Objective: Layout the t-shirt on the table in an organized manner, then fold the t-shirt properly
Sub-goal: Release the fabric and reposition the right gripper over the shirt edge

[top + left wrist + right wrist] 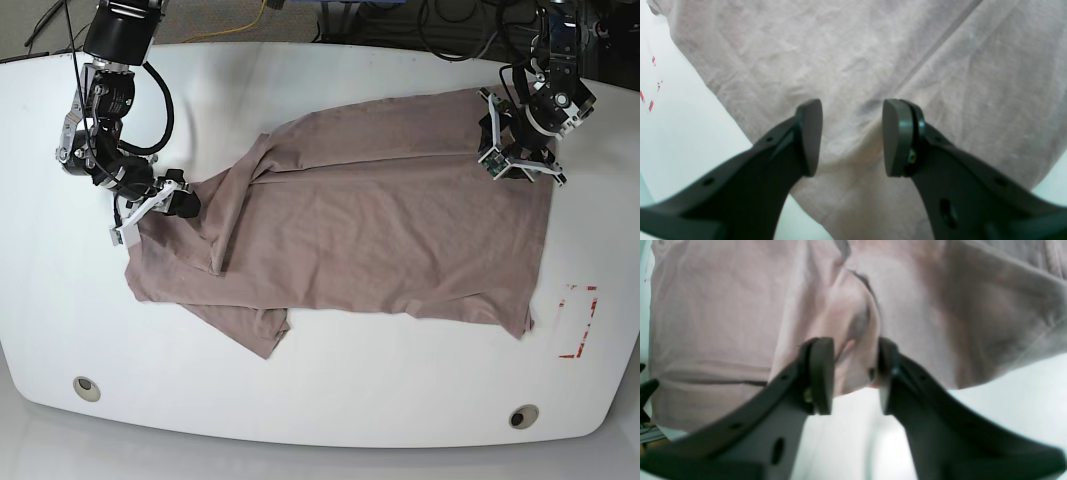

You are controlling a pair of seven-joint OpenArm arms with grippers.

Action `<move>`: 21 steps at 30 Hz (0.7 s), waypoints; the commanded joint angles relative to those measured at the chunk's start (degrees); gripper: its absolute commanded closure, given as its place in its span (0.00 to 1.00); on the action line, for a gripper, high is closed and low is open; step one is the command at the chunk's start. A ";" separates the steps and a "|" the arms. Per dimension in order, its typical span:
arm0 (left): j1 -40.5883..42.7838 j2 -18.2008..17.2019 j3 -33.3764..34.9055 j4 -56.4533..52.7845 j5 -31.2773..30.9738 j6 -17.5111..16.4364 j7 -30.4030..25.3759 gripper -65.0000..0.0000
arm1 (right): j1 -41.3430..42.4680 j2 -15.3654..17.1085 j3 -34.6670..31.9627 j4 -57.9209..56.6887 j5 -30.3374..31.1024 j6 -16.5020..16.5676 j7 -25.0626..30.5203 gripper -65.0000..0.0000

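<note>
- Lying crumpled across the middle of the smooth white table [320, 400], the thin mauve-brown t-shirt [370, 240] spreads wide.
- Right gripper [855, 373] closes on a raised fold at its edge.
- Left gripper [851, 136] hovers parted over flat cloth, gripping nothing.

One t-shirt [370, 230] lies on one white table [320, 400] — a single garment, no second piece of cloth. The table has two round holes, one near the front left corner [86, 388] and one near the front right [521, 416]. One red tape mark [579, 321] sits by the right edge. Two robot arms reach over the top — one at the left [105, 110] and one at the right [545, 95] of the overhead view — and each ends in one gripper with two fingers, so four fingers in all.
</note>
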State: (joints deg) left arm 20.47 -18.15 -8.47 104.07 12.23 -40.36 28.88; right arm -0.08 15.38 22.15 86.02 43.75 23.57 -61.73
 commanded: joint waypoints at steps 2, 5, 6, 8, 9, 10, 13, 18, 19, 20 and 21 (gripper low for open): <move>-0.29 -0.62 -0.28 0.76 -0.23 0.36 -0.88 0.58 | 1.00 0.84 0.31 0.80 0.96 0.38 0.86 0.80; -0.29 -0.62 -0.28 0.76 -0.23 0.36 -0.88 0.58 | 1.00 0.84 0.22 0.80 0.96 0.38 0.86 0.87; -0.29 -0.62 -0.28 0.76 -0.23 0.36 -0.88 0.58 | 1.00 0.84 0.22 0.80 0.96 0.38 0.86 0.90; -0.29 -0.62 -0.28 0.76 -0.23 0.36 -0.88 0.58 | 1.00 0.84 0.22 0.80 0.96 0.38 0.86 0.94; -0.29 -0.62 -0.28 0.76 -0.23 0.36 -0.88 0.58 | 1.00 0.84 0.22 0.80 0.96 0.38 0.86 0.96; -0.29 -0.62 -0.28 0.76 -0.23 0.36 -0.88 0.58 | 1.00 0.84 0.22 0.80 0.96 0.38 0.86 0.98; -0.29 -0.62 -0.28 0.76 -0.14 0.36 -0.88 0.58 | 0.82 0.84 0.13 0.80 0.96 0.38 0.86 1.00; -0.29 -0.62 -0.28 0.76 -0.14 0.36 -0.88 0.58 | 0.56 0.84 0.13 1.50 1.04 0.38 0.68 1.00; -0.29 -0.62 -0.28 0.76 -0.14 0.36 -0.88 0.58 | 0.56 0.84 0.13 1.85 1.04 0.38 0.59 1.00; -0.29 -0.62 -0.28 0.76 -0.14 0.36 -0.88 0.58 | 0.38 0.84 0.13 2.47 1.04 0.38 0.59 1.00; -0.29 -0.62 -0.28 0.76 -0.14 0.36 -0.88 0.58 | 0.21 0.84 0.13 2.82 1.04 0.30 0.59 1.00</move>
State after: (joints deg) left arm 20.47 -18.15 -8.47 104.03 12.23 -40.36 28.88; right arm -0.47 15.38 22.11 86.56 43.75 23.57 -61.76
